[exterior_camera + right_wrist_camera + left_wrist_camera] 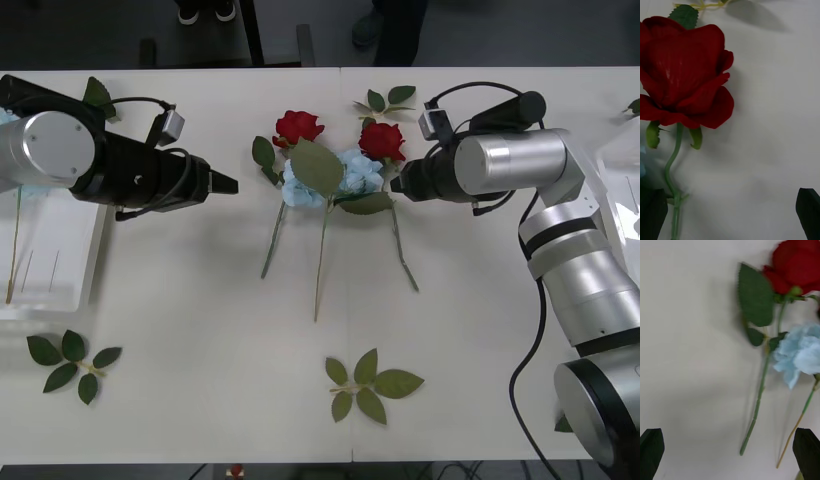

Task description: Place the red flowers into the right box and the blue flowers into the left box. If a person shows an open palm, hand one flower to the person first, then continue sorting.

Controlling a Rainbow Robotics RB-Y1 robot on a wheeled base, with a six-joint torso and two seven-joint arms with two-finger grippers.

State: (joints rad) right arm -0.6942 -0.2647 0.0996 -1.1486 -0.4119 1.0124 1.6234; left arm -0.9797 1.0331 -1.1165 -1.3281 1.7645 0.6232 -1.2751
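White tabletop (pixel 200 340) spreads under both arms, with dark floor beyond its far edge. At its middle lies a small heap of artificial flowers, which serves as the landmark: two deep-red roses on thin green stems, one (pixel 297 127) at the heap's far left and one (pixel 382 141) at its far right, with pale sky-blue fluffy clusters (pixel 345 176) between and just nearer than them, partly under a large green leaf. Their stems fan toward the robot.

The right gripper (pixel 397 184) sits at the heap's right side, close beside the right rose and its stem; whether it touches cannot be told. Its black fingers (pixel 809 212) stand apart at the corners of the right wrist view, released, holding nothing, with the rose bloom just ahead of them. The right arm reaches in from the right, forearm level and pointing left toward the heap.

The left gripper (pixel 225 184) hovers to the left of the heap, apart from it, tips aimed at the left rose's leaves. Its fingers (pixel 651 450) are spread, empty. The left forearm lies level, pointing right.

Far left of the heap, a white translucent plastic bin (pixel 45 290) lies partly under the left arm with stems inside. Far right, a white bin's edge (pixel 620 170) shows. Loose green leaf sprigs (pixel 368 385) lie nearer the robot.
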